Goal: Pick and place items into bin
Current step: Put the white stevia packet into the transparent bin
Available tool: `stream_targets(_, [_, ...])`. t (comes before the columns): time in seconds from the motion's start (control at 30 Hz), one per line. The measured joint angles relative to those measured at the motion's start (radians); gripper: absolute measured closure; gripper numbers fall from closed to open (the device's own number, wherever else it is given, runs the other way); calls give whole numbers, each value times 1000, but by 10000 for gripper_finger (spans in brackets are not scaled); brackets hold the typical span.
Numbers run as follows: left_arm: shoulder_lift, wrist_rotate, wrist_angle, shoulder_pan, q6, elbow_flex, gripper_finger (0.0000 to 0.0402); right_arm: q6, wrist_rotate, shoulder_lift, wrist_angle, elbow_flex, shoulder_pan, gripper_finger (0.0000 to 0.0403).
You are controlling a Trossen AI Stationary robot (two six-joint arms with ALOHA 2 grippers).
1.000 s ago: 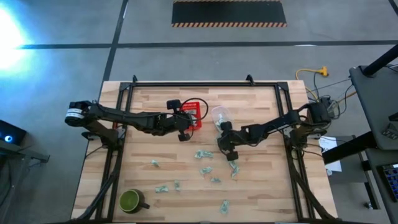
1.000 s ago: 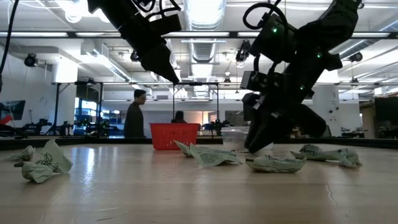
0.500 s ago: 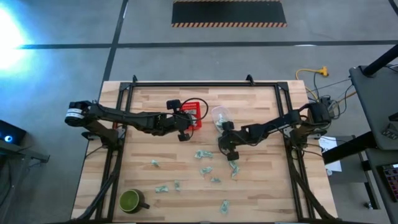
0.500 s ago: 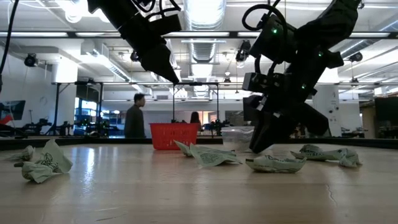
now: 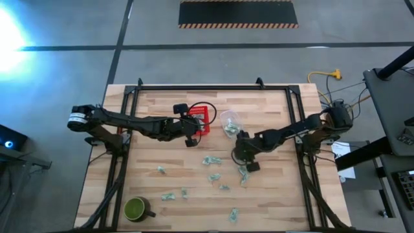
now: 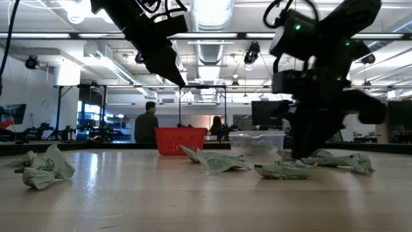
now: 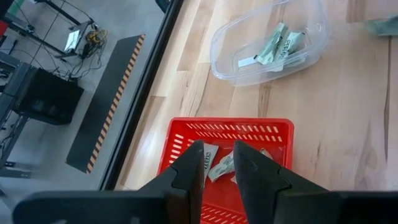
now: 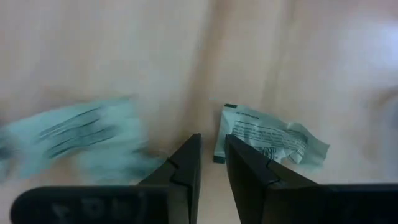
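Several small pale green-and-white crumpled wrappers [image 5: 211,160] lie scattered on the wooden table. My right gripper [image 5: 248,163] points steeply down over the table. Its fingers are narrowly apart with nothing between them, and one wrapper [image 8: 267,140] lies just beyond one fingertip. A second wrapper [image 8: 81,140] lies off to the other side. My left gripper [image 7: 217,152] hangs above the red basket [image 7: 230,122], narrowly open and empty. Wrappers lie in the basket. A clear plastic bin [image 5: 228,122] between the arms also holds wrappers.
A green mug [image 5: 136,208] stands near the table's near left corner. More wrappers lie toward the near edge [image 5: 168,195] and in the low view's foreground [image 6: 45,169]. A black frame [image 5: 207,87] runs along the table's far edge. People stand in the room beyond.
My right gripper has moved away from the clear bin toward the table's right edge and a little toward the near edge. It has tipped to point more steeply down and now stands over the wrappers there. The left arm has kept still.
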Motion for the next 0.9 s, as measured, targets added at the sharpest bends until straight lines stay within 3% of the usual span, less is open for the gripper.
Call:
stream_targets(0.17, [0,0,0,0,0,-1,331,-36,-11,-72,12,-1,39,343])
stream_targets(0.33, [0,0,0,0,0,-2,331,-31,55,-103,15,-6,44,334])
stream_targets(0.53, [0,0,0,0,-1,-4,331,71,103,-94,21,-11,11,277])
stream_targets(0.9, [0,0,0,0,0,-4,331,128,68,-88,34,-22,-49,181])
